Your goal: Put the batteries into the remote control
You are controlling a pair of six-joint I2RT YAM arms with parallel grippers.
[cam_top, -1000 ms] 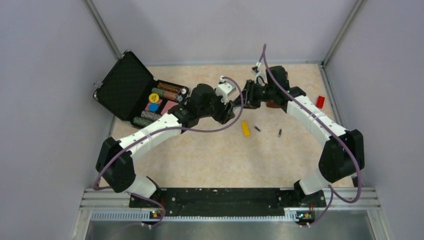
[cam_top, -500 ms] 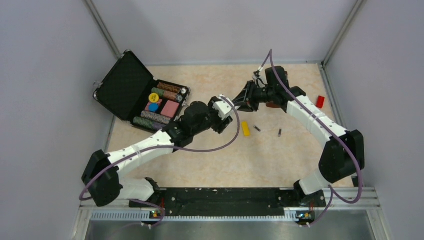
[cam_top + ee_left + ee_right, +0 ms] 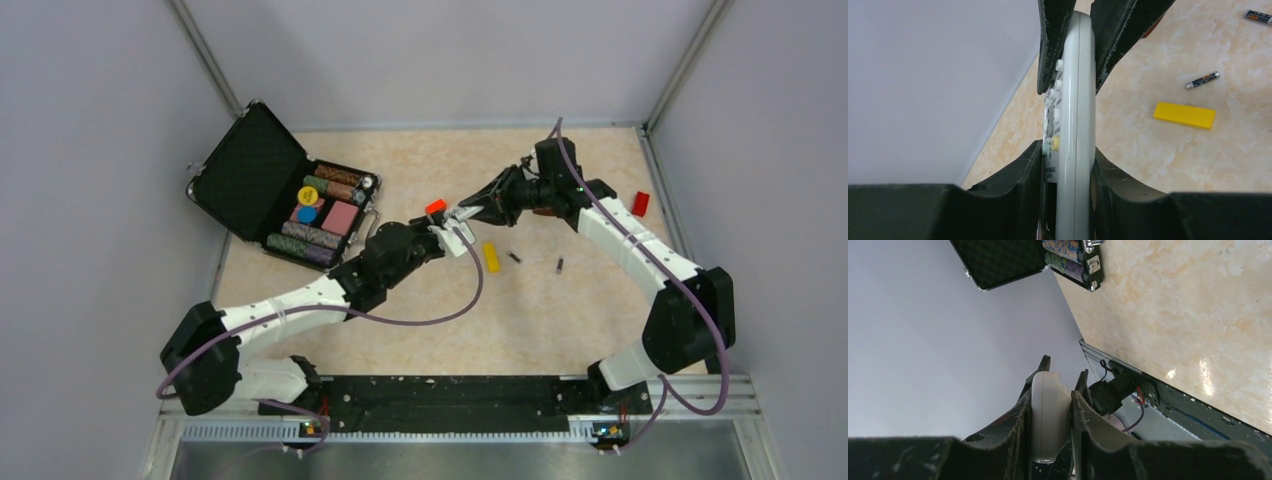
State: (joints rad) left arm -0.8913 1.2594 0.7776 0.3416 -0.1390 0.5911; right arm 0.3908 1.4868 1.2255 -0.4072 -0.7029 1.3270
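The white remote control (image 3: 1075, 100) is held edge-on in the air between both grippers, its buttons facing left in the left wrist view. My left gripper (image 3: 1068, 160) is shut on its lower end. My right gripper (image 3: 1050, 405) is shut on its rounded other end (image 3: 1049, 410). In the top view the two grippers (image 3: 452, 232) (image 3: 478, 210) meet at mid-table, with the remote (image 3: 465, 217) between them. Two batteries (image 3: 515, 257) (image 3: 560, 265) lie on the table right of the grippers. They also show in the left wrist view (image 3: 1202, 79) (image 3: 1258, 16).
A yellow block (image 3: 491, 256) lies just left of the batteries. Red blocks lie near the grippers (image 3: 435, 206) and at the right edge (image 3: 640, 203). An open black case of poker chips (image 3: 300, 205) stands at the back left.
The left arm has turned its gripper, and the right gripper has swung left and down with the remote. The two grippers now meet on the remote, and a red block shows beside them.
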